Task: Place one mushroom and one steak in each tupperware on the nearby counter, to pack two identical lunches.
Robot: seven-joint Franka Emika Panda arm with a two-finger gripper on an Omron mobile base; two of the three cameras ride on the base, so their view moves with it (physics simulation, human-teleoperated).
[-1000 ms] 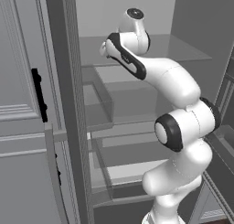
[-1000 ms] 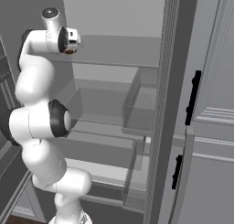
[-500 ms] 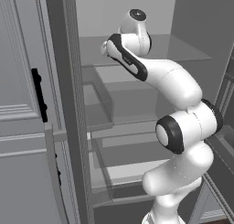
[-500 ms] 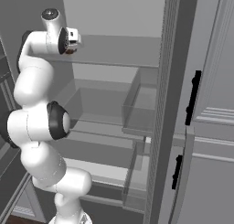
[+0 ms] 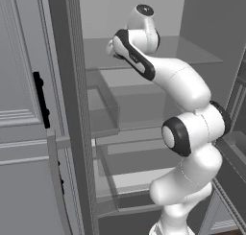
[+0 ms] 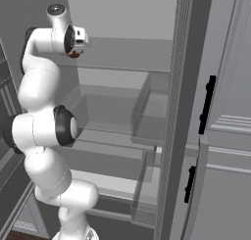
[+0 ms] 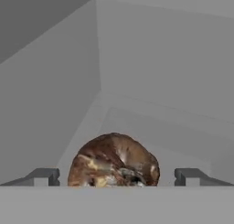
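**Lining up on a steak inside the fridge**

From the left base view, I am watching the arm reaching up into the open fridge, the gripper [image 5: 114, 48] poised over an upper glass shelf [image 5: 192, 54]. No trays or counter are appearing here.

In the right base view, I am seeing a small brown lump, the steak [image 6: 73, 54], just under the hand on that same shelf.

Through the hand view, I am looking at the steak [image 7: 114, 161] sitting between the fingertips [image 7: 43, 176], which are spread wide and standing clear of it on both sides; nothing is being pinched. I am judging the packing well along: no other food is showing in the fridge but this steak.
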